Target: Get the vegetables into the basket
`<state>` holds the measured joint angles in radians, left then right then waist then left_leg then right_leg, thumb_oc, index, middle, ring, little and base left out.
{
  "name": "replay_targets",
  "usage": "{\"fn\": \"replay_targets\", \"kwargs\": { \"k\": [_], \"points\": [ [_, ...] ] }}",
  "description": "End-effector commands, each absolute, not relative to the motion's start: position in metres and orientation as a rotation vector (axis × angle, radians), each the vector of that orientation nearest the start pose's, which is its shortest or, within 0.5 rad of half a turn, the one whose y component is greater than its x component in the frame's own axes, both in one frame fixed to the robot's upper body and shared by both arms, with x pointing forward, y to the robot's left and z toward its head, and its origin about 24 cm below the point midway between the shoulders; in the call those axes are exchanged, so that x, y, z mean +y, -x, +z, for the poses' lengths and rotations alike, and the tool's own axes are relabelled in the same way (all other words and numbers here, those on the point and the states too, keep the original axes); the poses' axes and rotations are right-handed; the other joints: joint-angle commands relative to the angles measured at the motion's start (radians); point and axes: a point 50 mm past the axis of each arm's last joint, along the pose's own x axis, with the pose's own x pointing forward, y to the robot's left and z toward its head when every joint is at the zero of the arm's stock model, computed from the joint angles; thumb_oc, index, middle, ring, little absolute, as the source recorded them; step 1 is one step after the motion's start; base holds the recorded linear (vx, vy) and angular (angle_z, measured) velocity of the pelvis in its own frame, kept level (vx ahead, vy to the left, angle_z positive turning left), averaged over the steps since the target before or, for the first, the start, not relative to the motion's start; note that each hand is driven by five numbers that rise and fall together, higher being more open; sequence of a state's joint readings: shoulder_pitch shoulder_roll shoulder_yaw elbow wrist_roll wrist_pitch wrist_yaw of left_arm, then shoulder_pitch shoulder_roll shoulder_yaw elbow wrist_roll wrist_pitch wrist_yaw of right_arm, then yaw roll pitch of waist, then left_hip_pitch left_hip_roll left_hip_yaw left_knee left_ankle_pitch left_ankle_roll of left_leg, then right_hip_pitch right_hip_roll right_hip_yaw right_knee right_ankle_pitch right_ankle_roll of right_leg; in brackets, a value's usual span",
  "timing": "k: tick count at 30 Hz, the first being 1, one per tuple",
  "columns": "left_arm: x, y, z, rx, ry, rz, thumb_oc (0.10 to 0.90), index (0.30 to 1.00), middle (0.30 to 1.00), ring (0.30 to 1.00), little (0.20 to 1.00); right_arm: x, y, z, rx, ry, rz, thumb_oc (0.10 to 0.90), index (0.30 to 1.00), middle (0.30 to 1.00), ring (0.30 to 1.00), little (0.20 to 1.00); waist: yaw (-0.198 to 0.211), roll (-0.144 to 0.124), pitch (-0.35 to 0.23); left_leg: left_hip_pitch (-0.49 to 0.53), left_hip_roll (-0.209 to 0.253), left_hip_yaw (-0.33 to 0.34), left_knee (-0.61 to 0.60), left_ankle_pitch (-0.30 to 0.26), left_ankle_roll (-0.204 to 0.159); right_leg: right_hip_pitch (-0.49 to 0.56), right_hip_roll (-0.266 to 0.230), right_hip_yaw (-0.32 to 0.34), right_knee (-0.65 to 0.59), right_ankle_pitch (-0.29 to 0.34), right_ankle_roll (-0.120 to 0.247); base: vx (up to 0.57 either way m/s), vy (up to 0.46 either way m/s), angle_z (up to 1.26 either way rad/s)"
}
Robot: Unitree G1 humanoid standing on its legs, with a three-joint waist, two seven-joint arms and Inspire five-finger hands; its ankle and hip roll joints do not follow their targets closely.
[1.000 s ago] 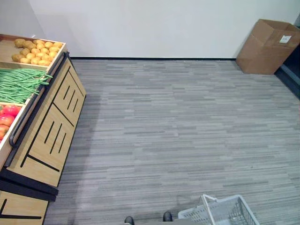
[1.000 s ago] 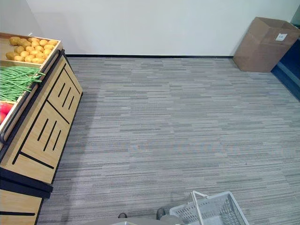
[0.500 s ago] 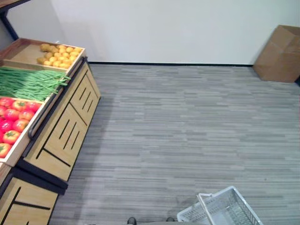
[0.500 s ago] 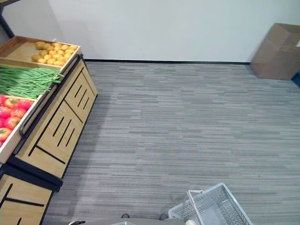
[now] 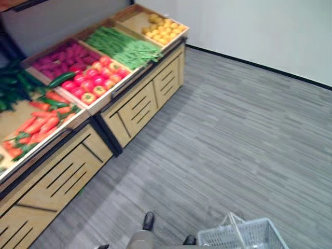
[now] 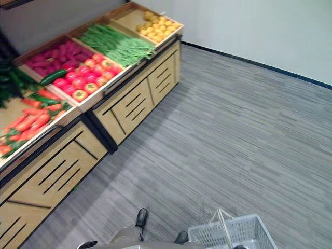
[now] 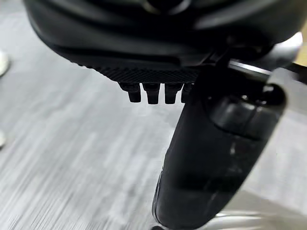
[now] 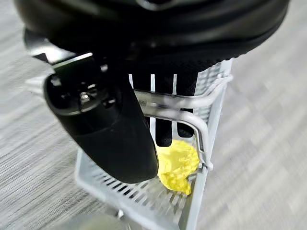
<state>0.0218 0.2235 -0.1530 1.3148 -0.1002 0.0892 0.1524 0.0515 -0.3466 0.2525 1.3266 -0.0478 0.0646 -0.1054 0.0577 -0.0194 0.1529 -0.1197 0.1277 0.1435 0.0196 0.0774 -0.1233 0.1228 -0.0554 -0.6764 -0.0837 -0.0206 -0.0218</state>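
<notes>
One yellow item point(image 8: 178, 165) already lies in the grey basket point(image 5: 244, 239), whose handle the right robot hand point(image 8: 110, 129) grips; left robot hand point(image 7: 216, 143) hangs relaxed, empty; next, approach the vegetable stand point(image 5: 93, 88).

I stand in a shop, in what looks like its greengrocery corner. To my left runs a long wooden stand point(image 5: 140, 106) with slatted fronts, its sloping top split into open bins. The bins hold several sorts of produce, heaped loose for picking: yellow potatoes point(image 5: 162, 29) at the far end, then green beans point(image 5: 122, 45), red tomatoes point(image 5: 93, 80), dark red roots point(image 6: 52, 54), cucumbers point(image 5: 61, 79) and carrots point(image 5: 39, 122) nearest me. A light plastic shopping basket point(image 6: 233, 233) with wire handles hangs at my right side. The floor point(image 5: 233, 140) is grey striped carpet, the wall point(image 5: 270, 31) plain white
</notes>
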Motion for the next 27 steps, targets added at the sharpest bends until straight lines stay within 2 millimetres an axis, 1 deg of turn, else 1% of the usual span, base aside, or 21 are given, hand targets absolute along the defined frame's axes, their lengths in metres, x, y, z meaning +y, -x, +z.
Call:
{"fn": "replay_targets", "kwargs": {
  "k": [1, 2, 3, 4, 5, 6, 7, 8, 11, 14, 15, 19, 22, 23, 24, 25, 26, 27],
  "points": [
    [0.252, -0.095, -0.157, 1.282, -0.271, 0.308, 0.9, 1.0, 1.0, 1.0, 1.0, -0.298, -0.063, -0.147, 1.365, 0.618, -0.131, 0.4, 0.3, 0.3, 0.3, 0.3, -0.034, 0.01, 0.046, 0.067, 0.125, 0.266, -0.007, 0.062, -0.012, -0.026, -0.091, 0.131, 0.127, -0.058, 0.126, -0.01, -0.025, 1.56],
    [0.253, -0.098, -0.156, 1.27, -0.261, 0.313, 0.9, 1.0, 1.0, 1.0, 1.0, -0.298, -0.063, -0.147, 1.366, 0.61, -0.141, 0.4, 0.3, 0.3, 0.3, 0.3, -0.04, 0.012, 0.041, 0.071, 0.131, 0.322, 0.009, 0.059, -0.013, -0.023, -0.094, 0.108, 0.129, -0.057, 0.123, -0.02, -0.026, 1.33],
    [0.253, -0.099, -0.156, 1.268, -0.255, 0.318, 0.9, 1.0, 1.0, 1.0, 1.0, -0.298, -0.063, -0.148, 1.367, 0.603, -0.144, 0.4, 0.3, 0.3, 0.3, 0.3, -0.039, 0.011, 0.033, 0.074, 0.131, 0.348, 0.03, 0.047, -0.013, -0.016, -0.099, 0.087, 0.129, -0.056, 0.12, -0.03, 0.007, 0.91],
    [0.255, -0.097, -0.156, 1.271, -0.252, 0.323, 0.9, 1.0, 1.0, 1.0, 1.0, -0.296, -0.061, -0.149, 1.375, 0.596, -0.143, 0.4, 0.3, 0.3, 0.3, 0.3, -0.038, 0.01, 0.024, 0.077, 0.125, 0.349, 0.044, 0.03, -0.011, -0.005, -0.099, 0.074, 0.132, -0.06, 0.115, 0.01, 0.003, 0.66],
    [0.255, -0.097, -0.156, 1.271, -0.253, 0.324, 0.9, 1.0, 1.0, 1.0, 1.0, -0.296, -0.061, -0.149, 1.376, 0.596, -0.142, 0.4, 0.3, 0.3, 0.3, 0.3, -0.039, 0.01, 0.024, 0.077, 0.125, 0.348, 0.046, 0.028, -0.011, -0.003, -0.1, 0.073, 0.133, -0.061, 0.116, 0.09, 0.064, 0.7],
    [0.257, -0.095, -0.156, 1.275, -0.249, 0.333, 0.9, 1.0, 1.0, 1.0, 1.0, -0.294, -0.056, -0.15, 1.394, 0.587, -0.141, 0.4, 0.3, 0.3, 0.3, 0.3, -0.035, 0.016, 0.01, 0.075, 0.126, 0.354, 0.04, 0.03, -0.014, 0.016, -0.104, 0.051, 0.147, -0.078, 0.112, 0.11, 0.1, 0.99],
    [0.256, -0.094, -0.156, 1.278, -0.248, 0.331, 0.9, 1.0, 1.0, 1.0, 1.0, -0.292, -0.056, -0.151, 1.396, 0.59, -0.133, 0.4, 0.3, 0.3, 0.3, 0.3, -0.03, 0.016, 0.004, 0.074, 0.119, 0.347, 0.023, 0.04, -0.012, 0.025, -0.107, 0.038, 0.15, -0.077, 0.115, 0.14, 0.116, 1.19],
    [0.257, -0.092, -0.156, 1.285, -0.248, 0.335, 0.9, 1.0, 1.0, 1.0, 1.0, -0.291, -0.057, -0.151, 1.393, 0.591, -0.128, 0.4, 0.3, 0.3, 0.3, 0.3, -0.026, 0.013, 0.002, 0.076, 0.111, 0.339, 0.017, 0.038, -0.008, 0.027, -0.109, 0.042, 0.155, -0.076, 0.115, 0.14, 0.127, 1.23],
    [0.266, -0.086, -0.155, 1.31, -0.274, 0.35, 0.9, 1.0, 1.0, 1.0, 1.0, -0.283, -0.067, -0.153, 1.367, 0.588, -0.104, 0.4, 0.3, 0.3, 0.3, 0.3, -0.006, -0.012, -0.001, 0.101, 0.073, 0.33, -0.018, 0.024, 0.02, 0.044, -0.136, 0.045, 0.171, -0.063, 0.129, 0.14, 0.17, 0.46],
    [0.27, -0.083, -0.155, 1.321, -0.283, 0.36, 0.9, 1.0, 1.0, 1.0, 1.0, -0.281, -0.071, -0.153, 1.356, 0.591, -0.095, 0.4, 0.3, 0.3, 0.3, 0.3, 0.002, -0.024, -0.003, 0.103, 0.061, 0.328, -0.015, 0.009, 0.029, 0.055, -0.142, 0.048, 0.156, -0.056, 0.138, 0.08, 0.117, -0.04],
    [0.271, -0.082, -0.154, 1.325, -0.291, 0.361, 0.9, 1.0, 1.0, 1.0, 1.0, -0.279, -0.071, -0.154, 1.356, 0.593, -0.088, 0.4, 0.3, 0.3, 0.3, 0.3, 0.008, -0.032, -0.004, 0.1, 0.053, 0.326, -0.008, -0.003, 0.037, 0.063, -0.148, 0.05, 0.147, -0.048, 0.144, 0.08, 0.127, -0.13],
    [0.272, -0.08, -0.154, 1.334, -0.297, 0.361, 0.9, 1.0, 1.0, 1.0, 1.0, -0.278, -0.071, -0.154, 1.36, 0.596, -0.081, 0.4, 0.3, 0.3, 0.3, 0.3, 0.014, -0.041, -0.007, 0.099, 0.033, 0.323, -0.009, -0.023, 0.048, 0.066, -0.161, 0.052, 0.138, -0.033, 0.156, 0.07, 0.112, -0.05],
    [0.275, -0.078, -0.154, 1.336, -0.297, 0.371, 0.9, 1.0, 1.0, 1.0, 1.0, -0.275, -0.074, -0.154, 1.351, 0.601, -0.066, 0.4, 0.3, 0.3, 0.3, 0.3, 0.022, -0.05, -0.004, 0.096, 0.024, 0.311, 0.001, -0.043, 0.057, 0.056, -0.167, 0.074, 0.139, -0.022, 0.165, 0.05, 0.092, -0.06],
    [0.276, -0.076, -0.154, 1.344, -0.3, 0.375, 0.9, 1.0, 1.0, 1.0, 1.0, -0.274, -0.074, -0.155, 1.352, 0.602, -0.058, 0.4, 0.3, 0.3, 0.3, 0.3, 0.029, -0.059, -0.001, 0.096, 0.013, 0.302, 0.001, -0.057, 0.068, 0.052, -0.175, 0.083, 0.146, -0.016, 0.173, 0.08, 0.124, -0.14],
    [0.276, -0.076, -0.154, 1.344, -0.301, 0.375, 0.9, 1.0, 1.0, 1.0, 1.0, -0.273, -0.074, -0.155, 1.352, 0.599, -0.056, 0.4, 0.3, 0.3, 0.3, 0.3, 0.031, -0.061, -0.001, 0.098, 0.008, 0.298, 0.0, -0.061, 0.072, 0.051, -0.178, 0.085, 0.153, -0.015, 0.175, 0.11, 0.228, -0.09],
    [0.278, -0.08, -0.152, 1.332, -0.314, 0.37, 0.9, 1.0, 1.0, 1.0, 1.0, -0.271, -0.077, -0.155, 1.342, 0.586, -0.058, 0.4, 0.3, 0.3, 0.3, 0.3, 0.025, -0.066, 0.008, 0.107, -0.019, 0.273, -0.01, -0.085, 0.095, 0.015, -0.212, 0.124, 0.236, -0.001, 0.19, 0.11, 0.21, -0.03],
    [0.279, -0.085, -0.151, 1.318, -0.323, 0.359, 0.9, 1.0, 1.0, 1.0, 1.0, -0.27, -0.077, -0.155, 1.338, 0.58, -0.06, 0.4, 0.3, 0.3, 0.3, 0.3, 0.016, -0.067, 0.013, 0.106, -0.032, 0.252, -0.008, -0.095, 0.104, -0.009, -0.22, 0.176, 0.276, 0.004, 0.198, 0.04, 0.197, 0.15],
    [0.278, -0.091, -0.15, 1.298, -0.327, 0.35, 0.9, 1.0, 1.0, 1.0, 1.0, -0.27, -0.078, -0.155, 1.334, 0.575, -0.061, 0.4, 0.3, 0.3, 0.3, 0.3, 0.001, -0.067, 0.02, 0.093, -0.039, 0.248, -0.001, -0.085, 0.119, -0.048, -0.218, 0.241, 0.296, 0.033, 0.193, 0.0, 0.087, 0.29]
  ]
}}
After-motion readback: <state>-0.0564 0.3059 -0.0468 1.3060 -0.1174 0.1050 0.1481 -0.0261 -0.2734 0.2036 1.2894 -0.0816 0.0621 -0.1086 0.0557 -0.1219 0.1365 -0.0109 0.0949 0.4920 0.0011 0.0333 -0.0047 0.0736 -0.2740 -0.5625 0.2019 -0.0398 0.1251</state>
